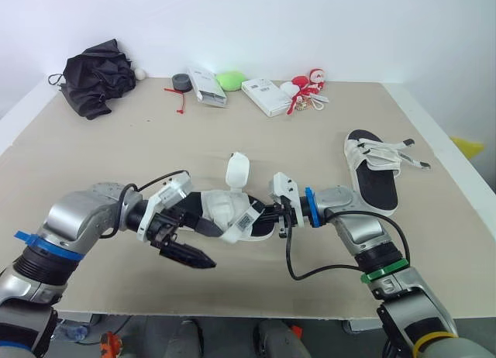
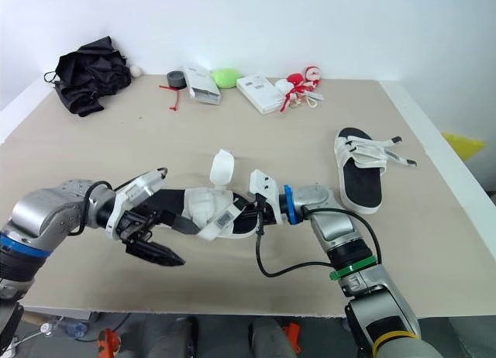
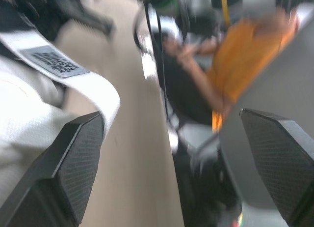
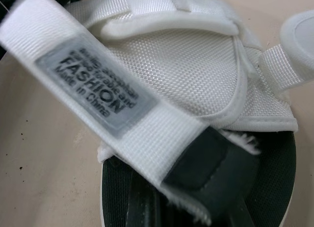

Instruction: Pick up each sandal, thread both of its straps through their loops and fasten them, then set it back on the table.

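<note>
A white-strapped sandal with a black sole [image 1: 225,211] is held just above the table's front middle, one loose strap flap [image 1: 238,172] standing up. My right gripper [image 1: 262,220] is shut at its right end; the labelled strap [image 4: 98,94] lies loose over the dark fingers [image 4: 211,158]. My left gripper [image 1: 215,248] sits at the sandal's other end, open; one finger [image 3: 78,158] rests against a white strap and nothing lies between the two fingers. The second sandal [image 1: 372,168] lies flat at the right, its straps splayed out loose.
Along the far edge are a black cloth bundle [image 1: 97,77], a tape roll [image 1: 182,82], white boxes [image 1: 265,96], a green object [image 1: 230,80] and a red-and-white toy [image 1: 304,87]. The table's front edge [image 1: 232,311] is close below both grippers.
</note>
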